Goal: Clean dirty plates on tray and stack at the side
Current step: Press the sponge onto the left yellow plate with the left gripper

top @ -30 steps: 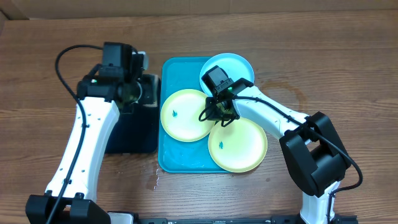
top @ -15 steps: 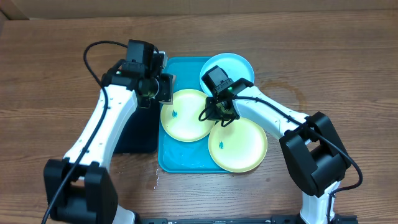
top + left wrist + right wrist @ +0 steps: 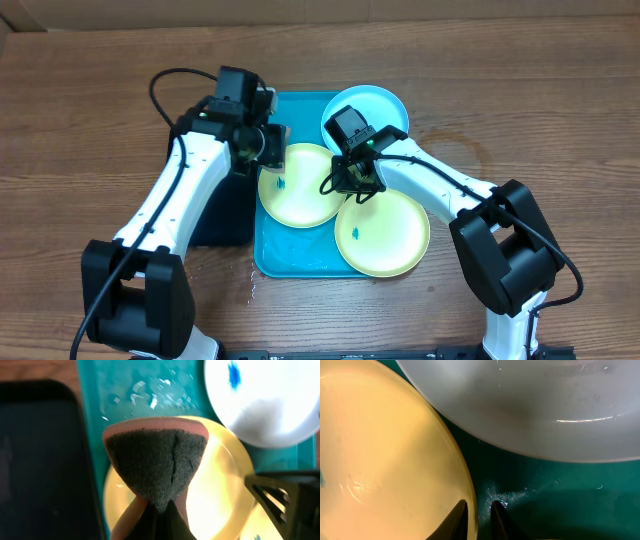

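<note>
Scrubbing step, by my read: the left gripper (image 3: 156,520) is pressed together on a salmon-backed, dark-faced scouring sponge (image 3: 157,462). The pad hangs over the left yellow-green round plastic plate (image 3: 300,195) at the centre of the overhead view; whether it touches the plate cannot be told. The right gripper (image 3: 477,517) sits low at the bottom of its wrist view, fingers a narrow gap apart with a yellow-green rim running into that gap. Pinching or just straddling, cannot tell.

All three plates sit on the turquoise rectangular plastic tray (image 3: 272,255), centre of the overhead view.
- The light blue round plastic plate (image 3: 390,105) is at the tray's upper right corner, hanging past the rim. The left wrist view shows a blue smudge on it.
- The lower-right yellow-green round plastic plate (image 3: 390,240) overhangs the tray's right edge.
- The two yellow-green ones each carry a small blue smudge and meet under the right gripper.

A black rectangular tray (image 3: 215,220) lies just left of the turquoise one, on the brown wooden table (image 3: 560,90).

Handling guess: plates thin, light, stiff, not fragile. The tray floor shows water beads, so likely slick. Best hold is the raised rim, pinched edge-on where it overhangs. The sponge is soft and squashes in the grip.

No brands, labels or readable writing anywhere.
</note>
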Robot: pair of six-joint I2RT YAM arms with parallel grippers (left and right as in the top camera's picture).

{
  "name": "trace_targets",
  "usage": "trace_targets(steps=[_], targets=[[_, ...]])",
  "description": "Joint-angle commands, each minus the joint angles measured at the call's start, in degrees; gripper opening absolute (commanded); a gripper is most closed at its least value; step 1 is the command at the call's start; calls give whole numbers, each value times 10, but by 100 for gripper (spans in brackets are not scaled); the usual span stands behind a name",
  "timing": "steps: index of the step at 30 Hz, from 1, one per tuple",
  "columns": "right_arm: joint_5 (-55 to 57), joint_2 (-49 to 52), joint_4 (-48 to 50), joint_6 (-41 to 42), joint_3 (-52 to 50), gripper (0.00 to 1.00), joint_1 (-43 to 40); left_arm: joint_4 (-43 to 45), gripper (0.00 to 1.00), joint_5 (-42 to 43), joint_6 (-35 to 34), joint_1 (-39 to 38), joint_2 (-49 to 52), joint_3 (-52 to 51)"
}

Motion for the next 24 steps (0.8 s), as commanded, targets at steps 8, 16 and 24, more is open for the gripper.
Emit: trace_targets(steps=[8, 16, 24], targets=[[9, -2, 2, 3, -1, 7, 1, -14, 4, -44, -33, -40, 6, 3], [9, -2, 2, 3, -1, 4, 1, -14, 4, -55, -53, -40, 8, -7], [10, -2, 4, 2, -1, 4, 1, 19, 4, -59, -63, -43, 8, -54]])
